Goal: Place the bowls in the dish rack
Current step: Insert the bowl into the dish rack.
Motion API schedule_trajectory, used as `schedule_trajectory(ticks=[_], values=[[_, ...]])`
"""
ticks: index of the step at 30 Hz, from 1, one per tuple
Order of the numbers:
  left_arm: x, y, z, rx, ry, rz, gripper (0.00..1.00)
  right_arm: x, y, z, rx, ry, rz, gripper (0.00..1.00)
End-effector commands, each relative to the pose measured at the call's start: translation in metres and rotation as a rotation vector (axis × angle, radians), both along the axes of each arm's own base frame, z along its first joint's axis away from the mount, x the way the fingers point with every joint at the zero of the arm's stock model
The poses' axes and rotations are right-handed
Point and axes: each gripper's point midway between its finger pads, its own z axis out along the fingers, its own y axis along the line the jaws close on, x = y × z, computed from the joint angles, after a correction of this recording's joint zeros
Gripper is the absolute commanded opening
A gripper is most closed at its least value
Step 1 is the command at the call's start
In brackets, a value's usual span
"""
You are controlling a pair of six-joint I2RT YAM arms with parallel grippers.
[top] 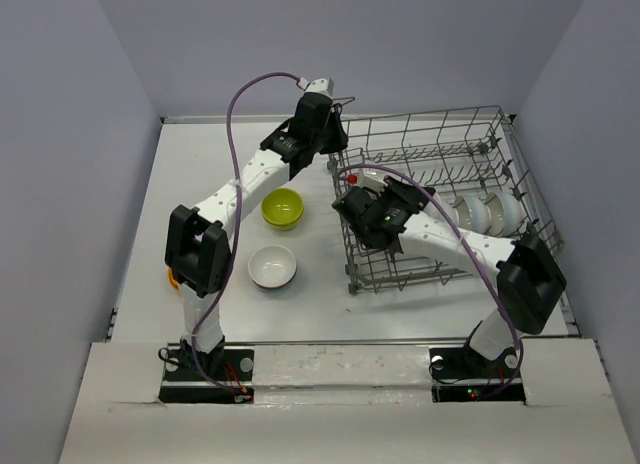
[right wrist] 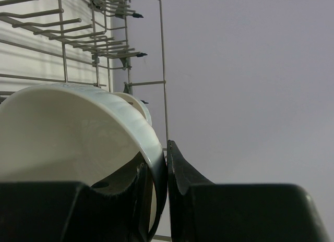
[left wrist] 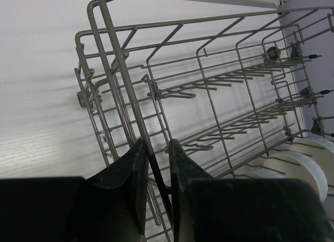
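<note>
— On the white table point(top: 200, 164), that grey wire dish rack point(top: 440, 154) is the biggest thing going. Are both arms at it?
— Both. The left arm point(top: 235, 189) reaches to the rack's far left corner. The left gripper point(left wrist: 158, 147) has its jaws drawn in to a narrow slot, with a wire of the rack's rim caught slantwise between them.
— And the other?
— The right gripper point(right wrist: 166, 161) hangs over the rack's near left part, jaws all but closed, pinching the rim of the held white bowl point(right wrist: 68, 132). Rack tines show just behind that bowl. From overhead the wrist hides it, so I cannot tell which row it is in.
— Any already loaded?
— White racked bowls point(top: 490, 212) stand on edge toward the rack's right end.
— Outside it?
— 3, all left of the rack. The lime bowl point(top: 283, 208) is level with the rack's middle and the loose white bowl point(top: 272, 267) about level with its near edge, both upright. Well left of the rack is an orange bowl point(top: 172, 278), mostly hidden behind the left arm's elbow.
</note>
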Motion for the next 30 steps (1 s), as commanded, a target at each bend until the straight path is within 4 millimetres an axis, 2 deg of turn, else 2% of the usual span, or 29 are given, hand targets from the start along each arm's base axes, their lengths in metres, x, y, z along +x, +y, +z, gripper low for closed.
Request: schedule_trajectory(ticks=[1,10,30], values=[[-0.009,0.022,0.036,0.029,-0.079,-0.012,0.00,-0.009,0.003,-0.035,-0.118,0.094,0.027,0.19],[-0.016,0.023,0.051,0.002,-0.100,-0.026,0.00,-0.006,0.007,-0.036,-0.120,0.096,0.028,0.18],[-0.017,0.011,0.049,-0.037,-0.076,-0.063,0.00,-0.006,0.015,-0.031,-0.182,0.085,0.026,0.13]])
